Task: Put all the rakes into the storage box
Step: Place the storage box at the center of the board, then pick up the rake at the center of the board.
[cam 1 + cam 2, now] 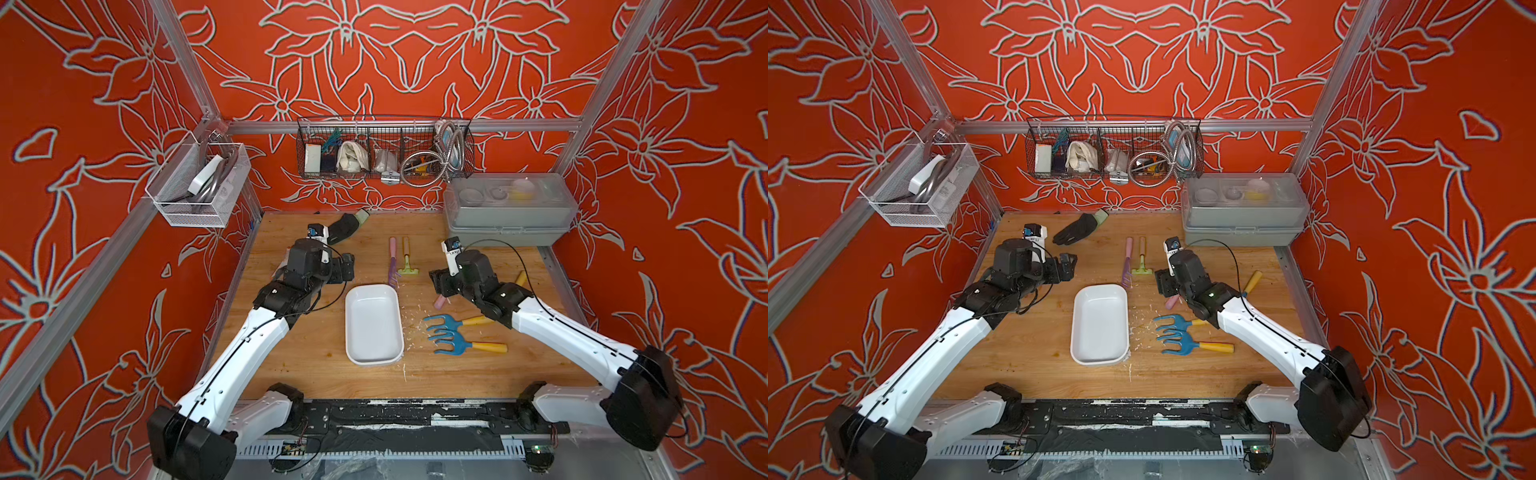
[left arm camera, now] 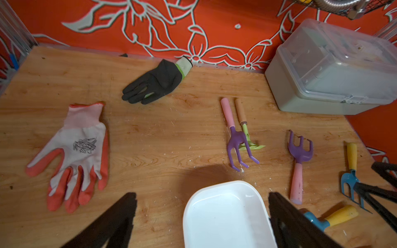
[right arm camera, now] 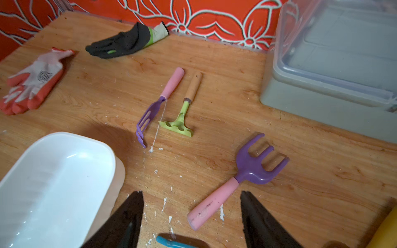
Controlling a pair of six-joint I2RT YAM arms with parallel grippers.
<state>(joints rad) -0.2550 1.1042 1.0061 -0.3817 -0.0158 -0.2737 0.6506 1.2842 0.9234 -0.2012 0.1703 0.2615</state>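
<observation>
Hovering over the counter (image 1: 316, 357), the right gripper (image 3: 191, 192) is holding its jaws spread, gripping nothing; the purple rake (image 3: 251, 169) is lying on the wood just ahead, its pink handle pointing toward the gap between them. That rake is sitting right of the box (image 1: 374, 324), apart from it. The box is lying empty mid-counter. The left gripper (image 2: 203, 194) is hanging near the box's far left corner, jaws wide and empty too. A second purple rake (image 2: 227, 113) and a green rake (image 2: 240, 111) are lying side by side beyond the box. Two blue rakes (image 1: 444, 326) are resting near its right wall.
</observation>
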